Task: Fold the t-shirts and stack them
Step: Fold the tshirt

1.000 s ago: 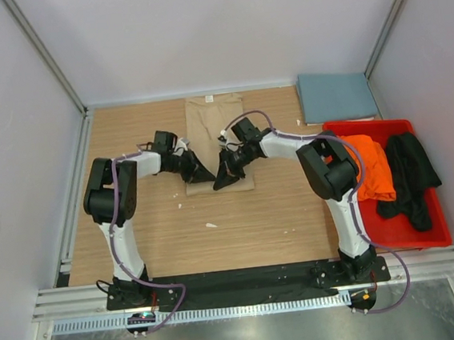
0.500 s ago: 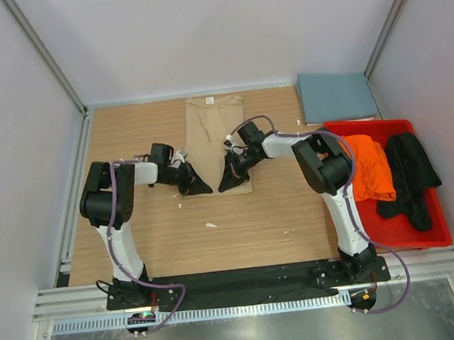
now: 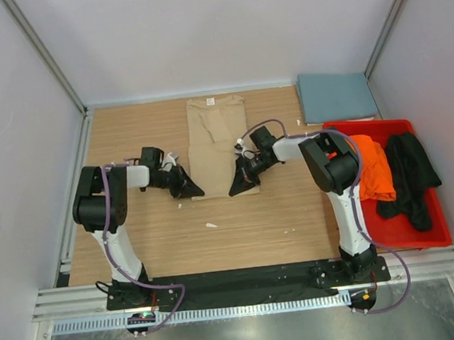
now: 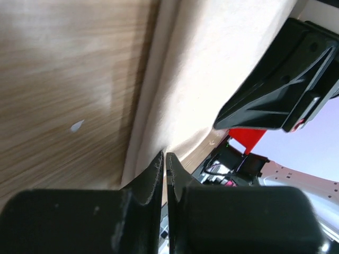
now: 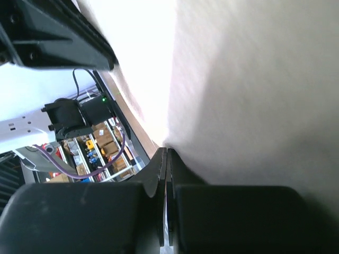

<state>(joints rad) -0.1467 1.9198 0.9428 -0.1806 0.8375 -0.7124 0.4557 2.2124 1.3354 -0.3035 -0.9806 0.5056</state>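
A tan-beige t-shirt lies as a long narrow strip on the wooden table, collar at the far end. My left gripper is shut at the shirt's near left corner; its tips slide over the cloth. My right gripper is shut at the near right corner, tips on top of the pale cloth. An orange t-shirt and a black t-shirt lie crumpled in the bin. A slate blue-grey t-shirt lies folded at the back right.
A red plastic bin stands at the right edge of the table. Grey walls close in the back and both sides. Bare wood stretches to the left of the shirt and towards the arm bases. A small white scrap lies on it.
Both grippers have drawn apart and a little towards the near edge, left one leftwards, right one rightwards. The shirt's near end now lies spread between them.
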